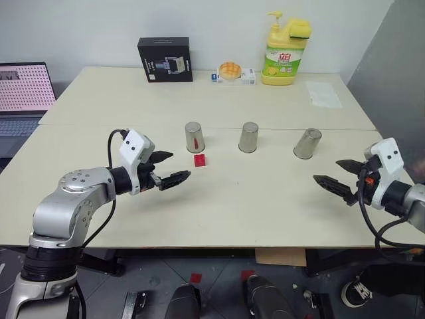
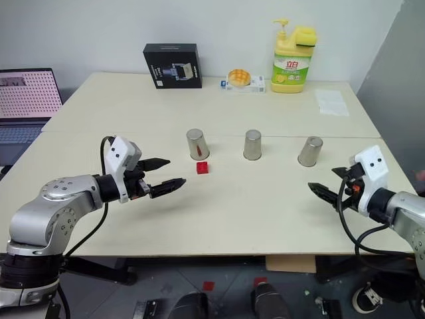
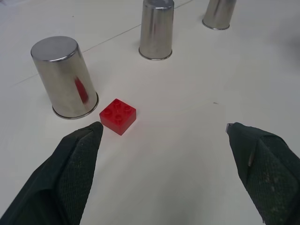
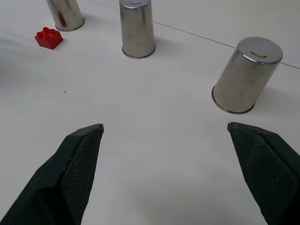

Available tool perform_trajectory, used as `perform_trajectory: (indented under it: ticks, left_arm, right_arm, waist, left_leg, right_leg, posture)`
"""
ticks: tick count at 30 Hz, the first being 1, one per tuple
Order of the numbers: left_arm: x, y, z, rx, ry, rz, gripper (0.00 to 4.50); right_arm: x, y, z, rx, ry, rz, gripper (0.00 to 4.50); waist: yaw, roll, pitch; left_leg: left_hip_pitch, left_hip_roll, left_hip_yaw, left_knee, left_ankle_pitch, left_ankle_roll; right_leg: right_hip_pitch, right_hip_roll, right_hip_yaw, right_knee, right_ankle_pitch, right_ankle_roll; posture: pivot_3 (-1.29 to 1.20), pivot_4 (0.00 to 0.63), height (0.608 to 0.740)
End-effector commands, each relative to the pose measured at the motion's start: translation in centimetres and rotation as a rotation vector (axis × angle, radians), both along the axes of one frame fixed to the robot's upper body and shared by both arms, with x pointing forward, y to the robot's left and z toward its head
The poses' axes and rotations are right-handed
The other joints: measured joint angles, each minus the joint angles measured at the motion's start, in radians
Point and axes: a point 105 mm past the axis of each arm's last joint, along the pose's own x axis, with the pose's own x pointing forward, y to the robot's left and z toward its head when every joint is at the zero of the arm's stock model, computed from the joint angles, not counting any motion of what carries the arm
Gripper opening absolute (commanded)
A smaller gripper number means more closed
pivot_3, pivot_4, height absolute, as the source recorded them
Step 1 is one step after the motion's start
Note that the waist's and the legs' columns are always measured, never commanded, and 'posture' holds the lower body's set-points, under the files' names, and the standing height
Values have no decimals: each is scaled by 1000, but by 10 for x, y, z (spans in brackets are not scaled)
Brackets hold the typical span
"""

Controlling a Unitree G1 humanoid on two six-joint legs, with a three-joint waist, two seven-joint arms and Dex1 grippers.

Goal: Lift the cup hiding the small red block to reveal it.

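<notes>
Three steel cups stand upside down in a row on the table: a left cup (image 1: 194,136), a middle cup (image 1: 248,137) and a right cup (image 1: 307,143). The small red block (image 1: 200,159) lies uncovered on the table just in front of the left cup, and the cup's side reflects it. My left gripper (image 1: 179,166) hovers open a short way in front of the block, which sits near one fingertip (image 3: 86,140) in the left wrist view. My right gripper (image 1: 327,170) is open too, empty, in front of and to the right of the right cup (image 4: 246,75).
Along the table's far edge stand a black box (image 1: 165,59), a bun on a small packet (image 1: 230,72) and a yellow soap bottle (image 1: 285,50). A sheet of paper (image 1: 324,94) lies at the far right. A laptop (image 1: 23,93) sits off to the left.
</notes>
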Motion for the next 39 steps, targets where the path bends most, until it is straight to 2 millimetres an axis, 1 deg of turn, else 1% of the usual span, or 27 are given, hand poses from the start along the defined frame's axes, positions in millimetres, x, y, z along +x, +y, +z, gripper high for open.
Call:
perform_trajectory:
  ticks: [1, 19, 27, 35, 39]
  left_arm:
    - [-1, 3, 6, 31, -38, -8, 4476]
    - [0, 8, 8, 37, -45, 9, 4476]
    - [-1, 11, 5, 57, -45, 11, 4476]
    - [-1, 11, 4, 60, -42, 7, 4476]
    - [-2, 8, 4, 59, -47, -1, 4476]
  right_arm:
    - [-2, 2, 13, -17, -57, 19, 4500]
    - [-2, 2, 11, -21, -51, 21, 4500]
    - [-1, 3, 8, -22, -51, 18, 4500]
    - [-2, 3, 8, -30, -52, 16, 4500]
    - [-2, 2, 9, -31, -53, 17, 4500]
  waist:
    - [0, 0, 0]
    - [0, 0, 0]
    - [0, 0, 0]
    - [1, 0, 0]
    - [1, 0, 0]
  left_leg:
    - [0, 0, 0, 0, 0, 0]
    - [0, 0, 0, 0, 0, 0]
    - [0, 0, 0, 0, 0, 0]
    - [0, 0, 0, 0, 0, 0]
    - [0, 0, 0, 0, 0, 0]
  right_leg:
    - [0, 0, 0, 0, 0, 0]
    - [0, 0, 0, 0, 0, 0]
    - [0, 0, 0, 0, 0, 0]
    - [0, 0, 0, 1, 0, 0]
    - [0, 0, 0, 1, 0, 0]
  posture:
    - [0, 150, 740]
    - [0, 150, 740]
    - [0, 150, 740]
    - [0, 150, 740]
    - [0, 150, 740]
